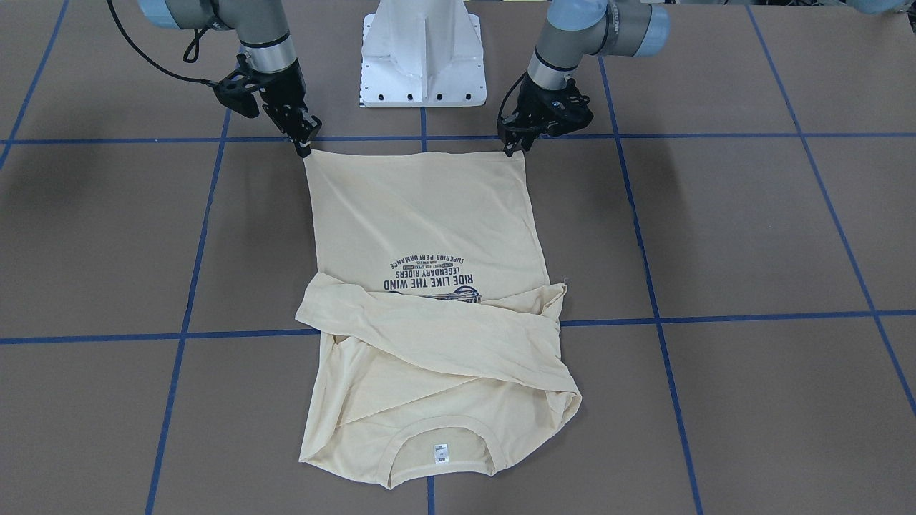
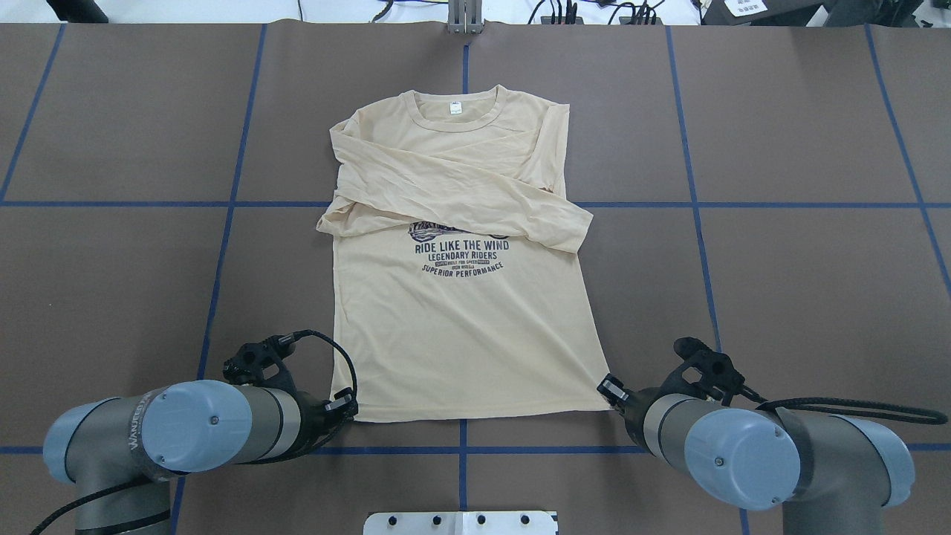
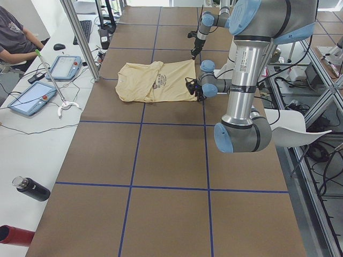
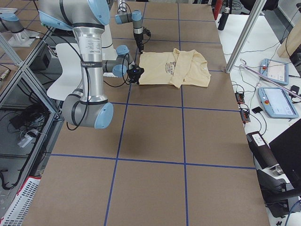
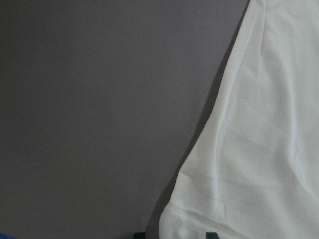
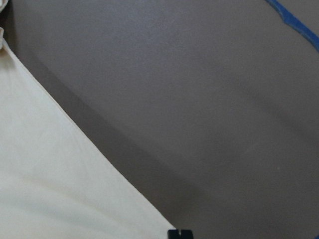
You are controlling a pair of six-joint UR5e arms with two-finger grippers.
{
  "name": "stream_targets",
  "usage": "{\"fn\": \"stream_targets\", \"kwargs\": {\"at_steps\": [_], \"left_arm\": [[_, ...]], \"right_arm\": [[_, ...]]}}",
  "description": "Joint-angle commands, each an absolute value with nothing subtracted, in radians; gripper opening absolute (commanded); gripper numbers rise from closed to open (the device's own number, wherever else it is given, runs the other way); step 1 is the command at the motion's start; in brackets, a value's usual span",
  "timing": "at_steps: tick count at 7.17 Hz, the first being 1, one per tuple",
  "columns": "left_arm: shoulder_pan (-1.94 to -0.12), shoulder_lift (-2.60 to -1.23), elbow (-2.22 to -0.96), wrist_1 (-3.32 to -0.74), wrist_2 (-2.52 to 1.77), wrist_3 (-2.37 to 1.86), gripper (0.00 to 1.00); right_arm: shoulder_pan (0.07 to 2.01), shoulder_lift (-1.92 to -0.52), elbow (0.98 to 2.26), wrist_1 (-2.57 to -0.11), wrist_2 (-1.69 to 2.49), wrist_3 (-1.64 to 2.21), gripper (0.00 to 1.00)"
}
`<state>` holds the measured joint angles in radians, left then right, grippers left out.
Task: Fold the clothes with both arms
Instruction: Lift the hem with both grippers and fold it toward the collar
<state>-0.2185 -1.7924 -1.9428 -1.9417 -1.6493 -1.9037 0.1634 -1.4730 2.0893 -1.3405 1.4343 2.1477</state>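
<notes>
The pale cream-yellow long-sleeved T-shirt (image 1: 429, 214) lies print-up on the brown table, its collar and white neck label away from the robot. Both sleeves are folded across the chest and cover the top of the navy print (image 2: 462, 253). My left gripper (image 1: 512, 148) is closing on one hem corner, low over the table; it also shows in the overhead view (image 2: 348, 407). My right gripper (image 1: 305, 148) is shut on the other hem corner (image 2: 609, 390). The hem runs straight between them. Both wrist views show the table and fabric (image 5: 259, 149) (image 6: 60, 189), with a shadow under its edge.
The white pedestal base (image 1: 422, 57) stands just behind the hem, between the arms. Blue tape lines (image 2: 223, 245) grid the brown table. In the left side view, tablets (image 3: 64, 67), cables, a dark bottle (image 3: 32, 188) and a seated person (image 3: 13, 37) are at the white bench.
</notes>
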Motion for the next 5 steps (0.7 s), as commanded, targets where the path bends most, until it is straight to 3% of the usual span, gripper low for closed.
{"fn": "stream_targets", "kwargs": {"at_steps": [1, 3, 5], "left_arm": [[-0.221, -1.793, -1.95, -1.94, -1.654, -1.902, 0.0], [-0.224, -1.79, -1.97, -1.94, -1.654, -1.901, 0.0], [-0.23, -1.749, -2.075, -1.931, -1.667, -1.89, 0.0]], "right_arm": [[0.166, -1.474, 2.089, -1.339, 1.434, 2.148, 0.0], [0.166, -1.476, 2.089, -1.339, 1.434, 2.148, 0.0], [0.164, -1.491, 2.121, -1.342, 1.436, 2.149, 0.0]]}}
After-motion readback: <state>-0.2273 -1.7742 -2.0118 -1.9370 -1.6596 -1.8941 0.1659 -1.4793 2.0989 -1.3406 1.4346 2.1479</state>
